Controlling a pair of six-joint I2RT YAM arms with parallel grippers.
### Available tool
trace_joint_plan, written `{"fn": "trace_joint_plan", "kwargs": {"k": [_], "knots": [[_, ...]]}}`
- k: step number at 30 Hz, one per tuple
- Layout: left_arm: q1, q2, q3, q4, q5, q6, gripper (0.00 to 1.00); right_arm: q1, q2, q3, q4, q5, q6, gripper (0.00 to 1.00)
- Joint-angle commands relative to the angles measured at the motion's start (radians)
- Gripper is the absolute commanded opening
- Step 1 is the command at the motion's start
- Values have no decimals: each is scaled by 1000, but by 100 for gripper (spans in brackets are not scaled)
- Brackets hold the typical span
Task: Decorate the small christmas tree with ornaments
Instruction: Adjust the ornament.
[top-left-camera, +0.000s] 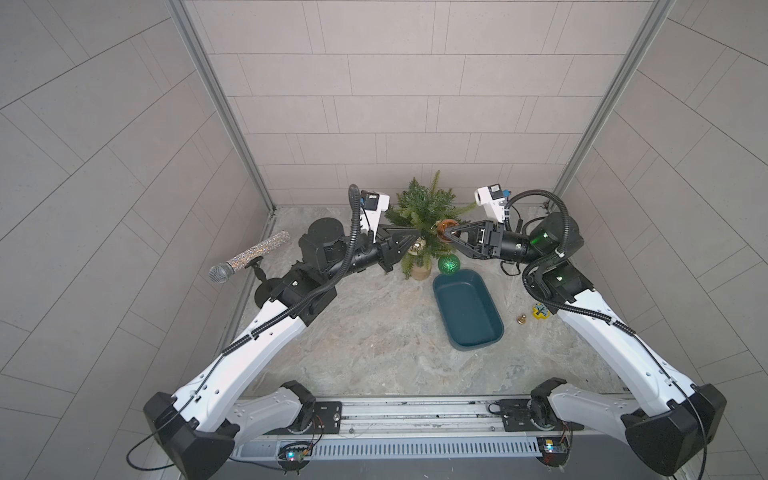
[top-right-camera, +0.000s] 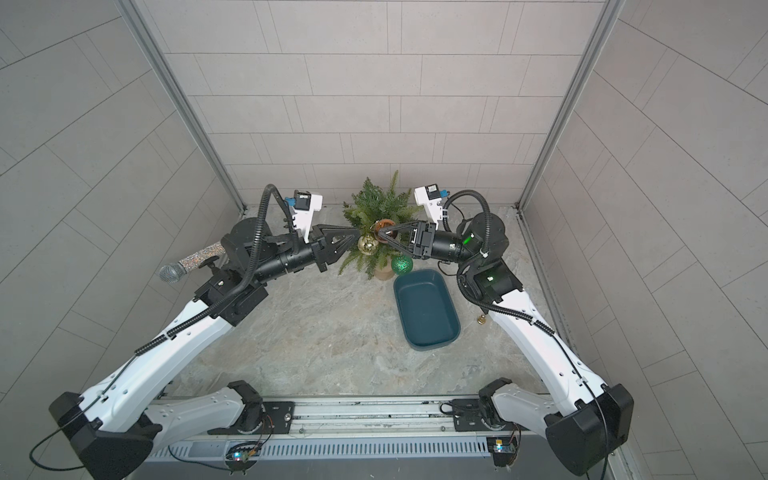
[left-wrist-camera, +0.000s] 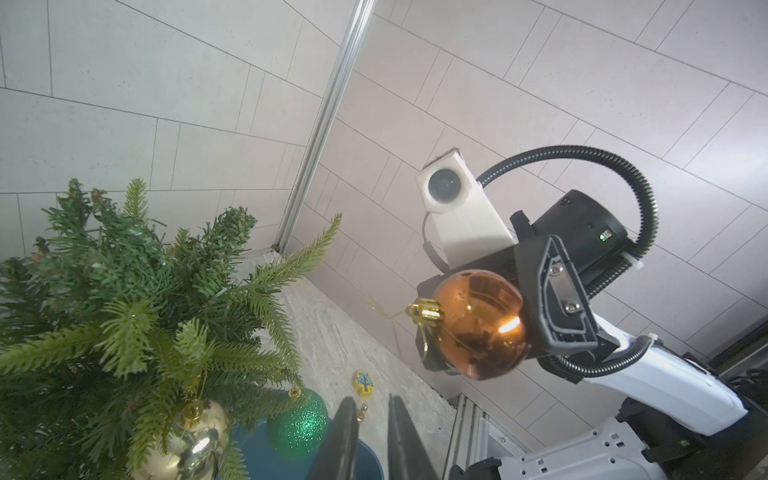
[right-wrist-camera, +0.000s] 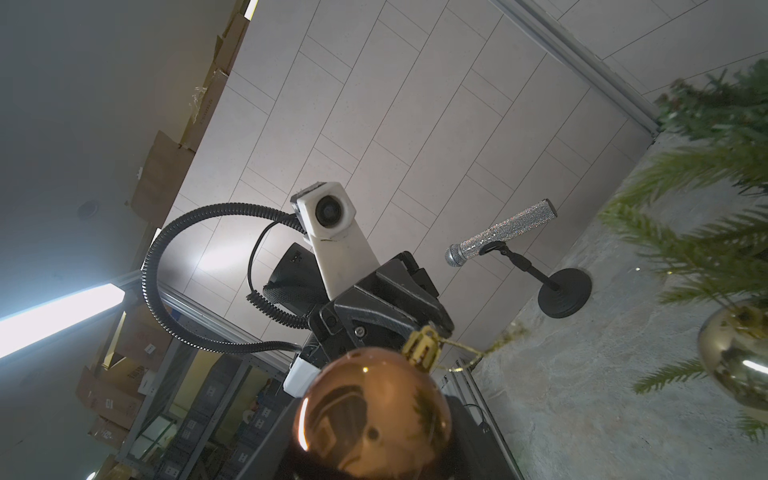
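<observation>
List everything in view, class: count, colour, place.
small christmas tree: 1, green, back centre
gold ornament: 1, pale gold, hanging on tree
green ornament: 1, glittery green, low on tree, beside tray
copper ornament: 1, copper, in right claw
tray: 1, teal, before the tree
microphone: 1, glittery silver, on black stand, far left
bell piece: 1, brass, right of tray
yellow piece: 1, yellow, beside bell piece
left claw: 1, black, open, empty, by tree
right claw: 1, black, shut on copper ornament

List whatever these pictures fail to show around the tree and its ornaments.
- Green ornament: its loop, buried in tree needles in both top views.
- Copper ornament: its string loop, thin and blurred in both wrist views.
- Yellow piece: covered by the right arm in a top view.
</observation>
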Motion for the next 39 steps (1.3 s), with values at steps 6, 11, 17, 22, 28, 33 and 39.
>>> {"fn": "trace_joint_plan", "kwargs": {"k": [6,11,17,22,28,33,39], "knots": [[5,57,82,38,69,-11,37,-33,-13,36,-19,-10,-18,47],[5,73,93,43,63,-23,37,-122,-24,43,-29,-15,-11,47],[4,62,73,31,42,-31,42,-192,-19,58,-11,-24,7,47],[4,41,54,11,25,-23,43,-243,-15,45,25,-34,36,47],[5,13,22,1,18,-23,44,-305,-19,36,49,-42,57,47],[5,-5,5,-15,10,-14,45,-325,8,46,113,-57,101,47],[7,-14,0,-33,2,3,45,-337,48,42,225,-60,185,47]]}}
